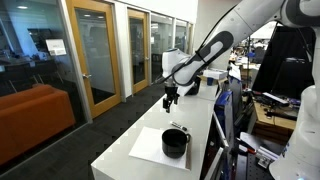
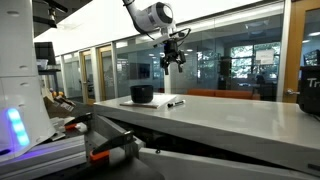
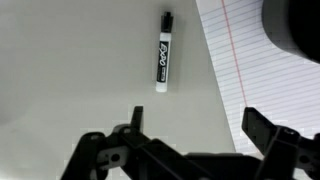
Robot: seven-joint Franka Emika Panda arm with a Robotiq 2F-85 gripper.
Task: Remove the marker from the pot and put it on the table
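Gripper [image 3: 192, 125] open and empty, high above table [image 3: 60, 60]; marker [image 3: 163, 55] lying flat near sheet [image 3: 270, 90], clear of pot [image 1: 175, 142], apparently already delivered.

Reaches out with arm [image 1: 206, 54] bent at the elbow, gripper [image 1: 170, 99] hanging raised and pointing straight down, jaws spread wide apart.
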